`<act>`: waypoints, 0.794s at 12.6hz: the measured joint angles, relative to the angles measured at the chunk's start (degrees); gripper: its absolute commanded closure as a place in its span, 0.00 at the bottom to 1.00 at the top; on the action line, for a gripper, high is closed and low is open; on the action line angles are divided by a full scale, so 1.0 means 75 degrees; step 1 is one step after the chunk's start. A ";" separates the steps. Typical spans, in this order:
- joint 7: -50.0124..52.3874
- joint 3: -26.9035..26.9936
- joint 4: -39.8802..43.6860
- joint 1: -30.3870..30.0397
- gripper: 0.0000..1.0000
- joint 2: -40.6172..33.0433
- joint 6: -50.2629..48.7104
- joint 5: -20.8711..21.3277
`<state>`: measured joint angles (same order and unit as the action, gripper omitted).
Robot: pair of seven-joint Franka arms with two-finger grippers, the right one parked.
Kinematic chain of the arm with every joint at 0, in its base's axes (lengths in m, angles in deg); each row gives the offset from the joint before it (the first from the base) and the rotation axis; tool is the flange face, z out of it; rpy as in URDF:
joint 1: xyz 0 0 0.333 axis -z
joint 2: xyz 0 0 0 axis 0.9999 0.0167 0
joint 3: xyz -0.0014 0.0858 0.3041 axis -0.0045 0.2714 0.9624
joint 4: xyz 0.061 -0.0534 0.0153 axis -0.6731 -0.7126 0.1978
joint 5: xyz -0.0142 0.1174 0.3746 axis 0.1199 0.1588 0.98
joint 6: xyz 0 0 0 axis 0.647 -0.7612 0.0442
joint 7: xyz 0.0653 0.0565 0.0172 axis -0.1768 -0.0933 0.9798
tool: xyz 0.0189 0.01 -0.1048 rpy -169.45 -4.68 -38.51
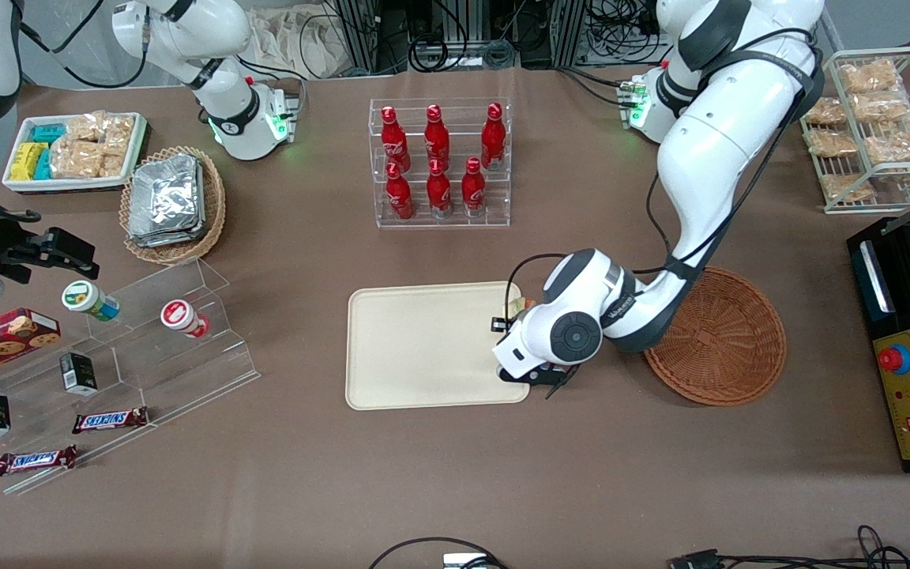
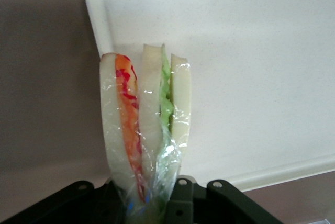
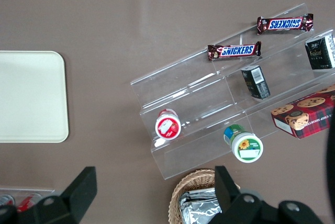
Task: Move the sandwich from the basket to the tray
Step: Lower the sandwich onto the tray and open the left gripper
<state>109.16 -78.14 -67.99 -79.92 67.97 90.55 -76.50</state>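
The sandwich (image 2: 144, 124) is clamped upright in the gripper (image 2: 152, 203), its wrapped lower end pinched between the black fingers; it is held over the tray (image 1: 415, 348), at the tray's edge nearest the basket (image 1: 727, 340); whether it touches the tray cannot be told. In the front view the gripper (image 1: 520, 348) is largely covered by the arm's wrist, and only a sliver of the sandwich (image 1: 517, 304) is seen beside it. The basket is left empty, beside the tray toward the working arm's end of the table. A clear rack of red bottles (image 1: 439, 162) is set farther from the front camera than the tray.
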 measured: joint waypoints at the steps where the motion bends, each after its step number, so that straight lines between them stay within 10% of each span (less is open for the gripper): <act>1: 0.0000 -0.0001 0.0005 0.0047 0.99 0.0060 0.0087 0.0029; 2: 0.0000 -0.0001 0.0009 0.0087 0.93 0.0103 0.0170 0.0050; 5: 0.0009 0.0004 0.0013 0.0119 0.00 0.0193 0.0444 0.0077; 10: 0.0012 0.0144 0.0123 0.0058 0.00 0.0202 0.0504 0.0113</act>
<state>109.25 -77.06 -67.06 -79.49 69.49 94.33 -75.65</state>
